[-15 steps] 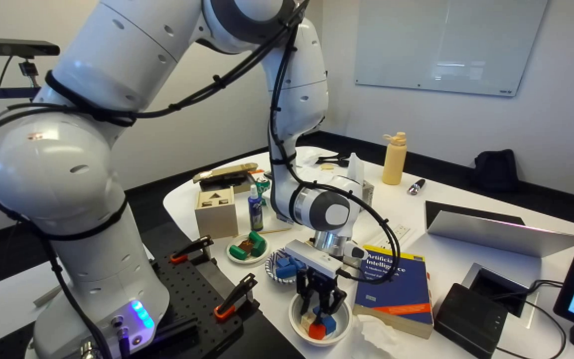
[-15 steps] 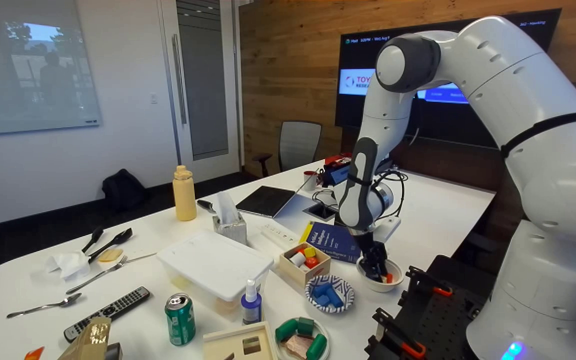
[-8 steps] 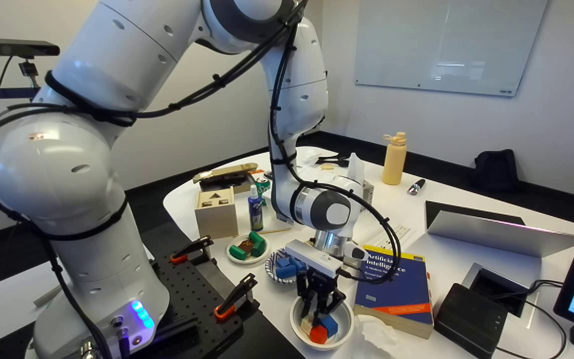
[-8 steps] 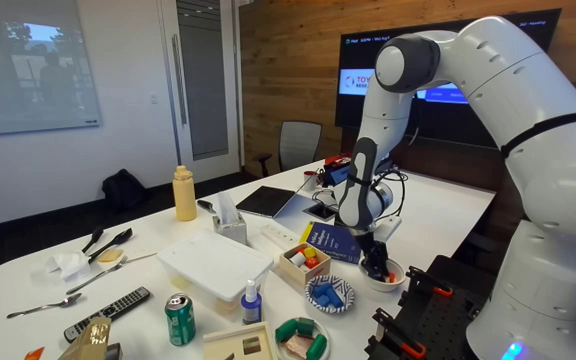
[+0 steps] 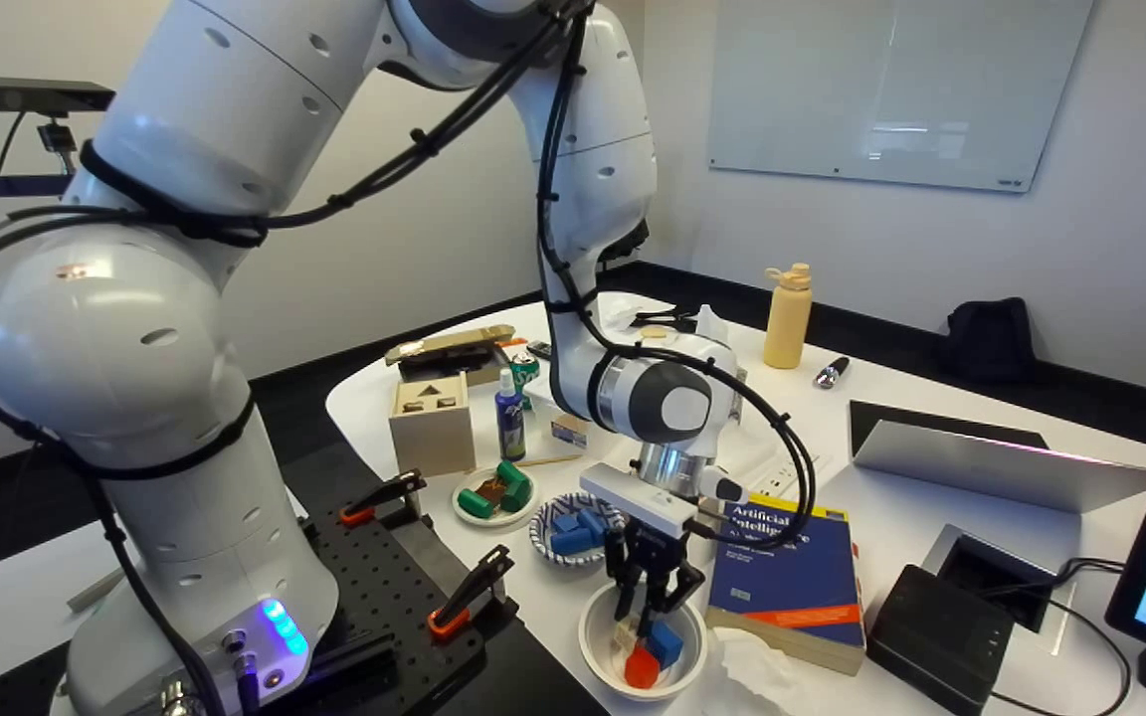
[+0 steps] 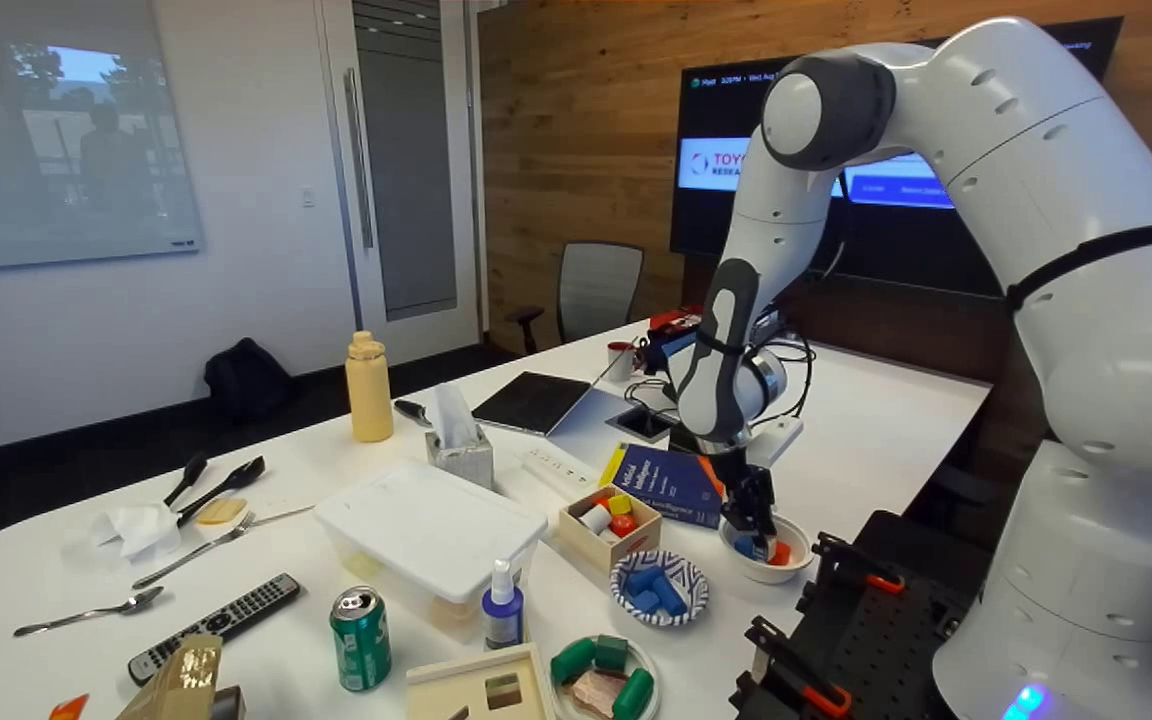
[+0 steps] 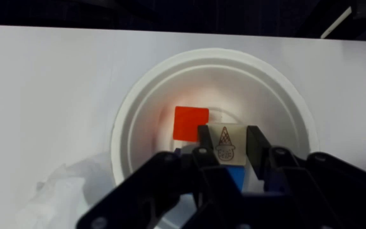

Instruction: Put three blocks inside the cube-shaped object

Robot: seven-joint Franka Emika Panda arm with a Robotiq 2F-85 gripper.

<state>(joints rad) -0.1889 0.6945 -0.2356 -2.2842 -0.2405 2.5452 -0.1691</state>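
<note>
Hand (image 7: 226, 140) is clamped, fingers (image 7: 256, 144) on opposite sides of the pale block (image 7: 227, 149) with the ice-cream-cone print. Grip is down in the white bowl (image 7: 214, 54); can't tell if the block is off the bowl's floor. Bad grip or a tug sideways could make it twist or slip.

Right by the hand, same bowl: red block (image 7: 189, 124) just beside one finger, contact unclear; blue block (image 7: 236, 178), partly hidden by the hand. Likely the other two for the job. Risk: a finger that close drags or flips the red one on lift. Bowl looks light, could tip if anything catches its rim.

Near the hand: patterned bowl (image 5: 541, 543) of blue pieces (image 5: 571, 540); past it, plate (image 5: 499, 521) of green pieces (image 5: 476, 505). Carry too low and it hits one of them.

Well apart from the hand, beyond both: cube-shaped box (image 5: 432, 438) on the tabletop (image 5: 543, 599), shaped openings (image 5: 430, 391) in its top, spray bottle (image 5: 510, 423) near it. Inside not visible. Wrong opening, or block turned askew, and it jams on top or drops off; wide swing could knock the bottle.
</note>
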